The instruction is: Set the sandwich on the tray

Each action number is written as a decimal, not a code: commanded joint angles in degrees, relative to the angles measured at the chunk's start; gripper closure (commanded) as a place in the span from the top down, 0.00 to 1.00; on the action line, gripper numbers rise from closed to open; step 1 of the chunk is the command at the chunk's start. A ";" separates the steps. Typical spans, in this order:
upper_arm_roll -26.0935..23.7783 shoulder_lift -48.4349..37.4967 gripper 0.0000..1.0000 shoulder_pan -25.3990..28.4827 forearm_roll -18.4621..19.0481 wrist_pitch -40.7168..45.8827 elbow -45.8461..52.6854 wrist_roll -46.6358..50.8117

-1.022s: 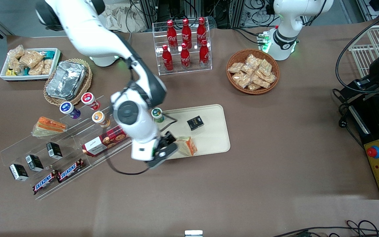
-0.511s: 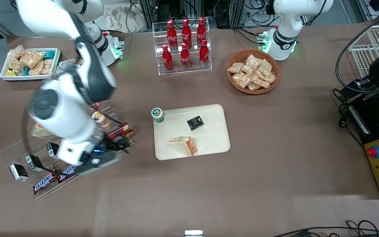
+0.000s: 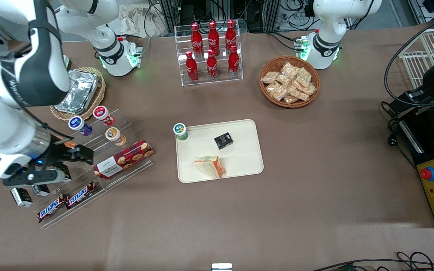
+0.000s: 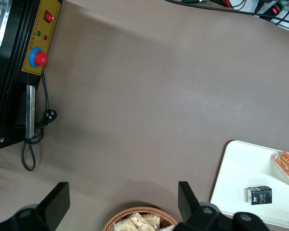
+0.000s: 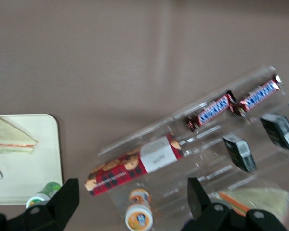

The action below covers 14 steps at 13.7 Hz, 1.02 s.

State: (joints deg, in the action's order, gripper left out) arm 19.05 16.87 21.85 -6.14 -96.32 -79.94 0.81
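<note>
The sandwich [image 3: 209,166], a clear-wrapped pale wedge with thin red and green stripes, lies flat on the cream tray [image 3: 244,160], at the tray's edge nearest the front camera. It also shows in the right wrist view [image 5: 10,139] on the tray [image 5: 36,166], and in the left wrist view [image 4: 288,165] on the tray [image 4: 238,178]. My right gripper [image 3: 77,162] is open and empty. It hovers over the clear acrylic display stand [image 3: 89,150] at the working arm's end of the table, well away from the tray. Its fingers [image 5: 66,196] stand wide apart.
A small black box [image 3: 223,140] lies on the tray and a green-lidded cup [image 3: 179,130] stands at its corner. The stand holds a red cookie box [image 3: 124,159], Snickers bars [image 3: 66,200], cups and an orange-layered sandwich [image 5: 250,198]. A Coke rack [image 3: 211,52], snack basket [image 3: 289,81] and foil container [image 3: 77,91] stand farther back.
The right arm has swung away from the tray toward its own end of the table. The sandwich stays on the tray; the gripper is now over the display stand.
</note>
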 commanded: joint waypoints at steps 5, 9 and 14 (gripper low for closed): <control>1.87 -5.36 1.00 -7.42 -0.45 2.89 -3.64 0.16; 2.39 -7.72 1.00 -8.40 -0.36 2.99 -5.56 0.25; 0.74 -21.69 1.00 -8.13 4.03 -9.06 -26.13 0.51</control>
State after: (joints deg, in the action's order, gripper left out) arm 21.19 2.96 13.19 -4.14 -101.40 -96.25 0.75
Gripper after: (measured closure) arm 0.000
